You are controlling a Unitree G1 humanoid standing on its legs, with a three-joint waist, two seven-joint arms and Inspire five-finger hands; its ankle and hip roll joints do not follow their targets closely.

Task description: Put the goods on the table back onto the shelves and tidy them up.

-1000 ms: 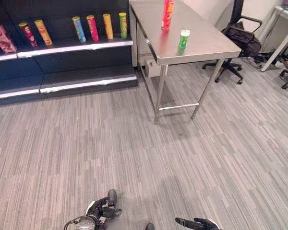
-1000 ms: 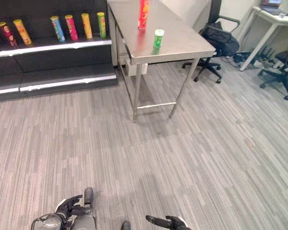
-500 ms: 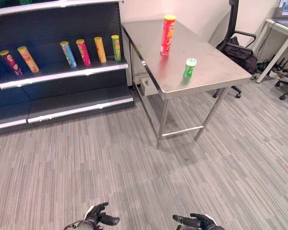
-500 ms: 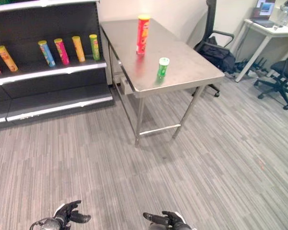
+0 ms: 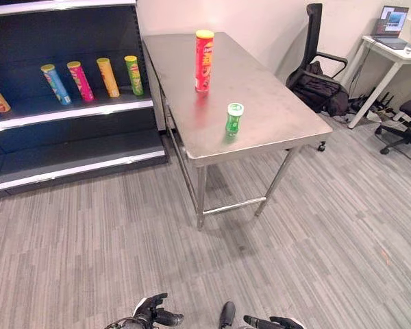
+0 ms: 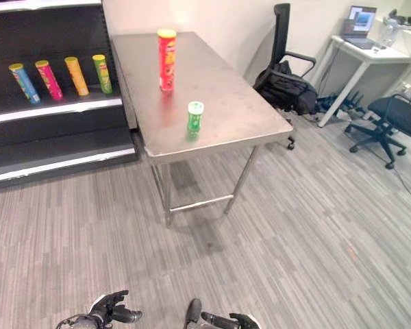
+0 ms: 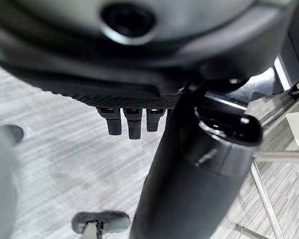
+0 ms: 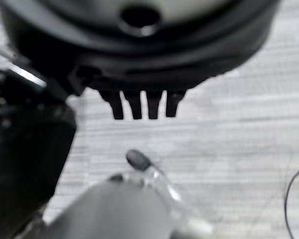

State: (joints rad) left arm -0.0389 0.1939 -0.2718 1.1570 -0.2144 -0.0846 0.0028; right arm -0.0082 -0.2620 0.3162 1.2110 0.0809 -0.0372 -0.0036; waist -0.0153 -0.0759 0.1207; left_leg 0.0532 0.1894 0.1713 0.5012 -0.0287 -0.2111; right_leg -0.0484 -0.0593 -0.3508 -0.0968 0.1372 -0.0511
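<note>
Red can (image 5: pixel 204 60) and green can (image 5: pixel 233 118) on table (image 5: pixel 274 120), left robot hand (image 5: pixel 154 315) and right robot hand (image 5: pixel 274 322) far below, fingers relaxed, empty

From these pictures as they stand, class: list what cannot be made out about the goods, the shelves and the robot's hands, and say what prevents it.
- Print on the tall red can and short green can on the table: too small, both eye views.
- Shelf: its left part is cut off by the frame's edge, so its row of cans may continue unseen.
- Left hand and right hand: partly cut by the bottom edge, eye views.
</note>
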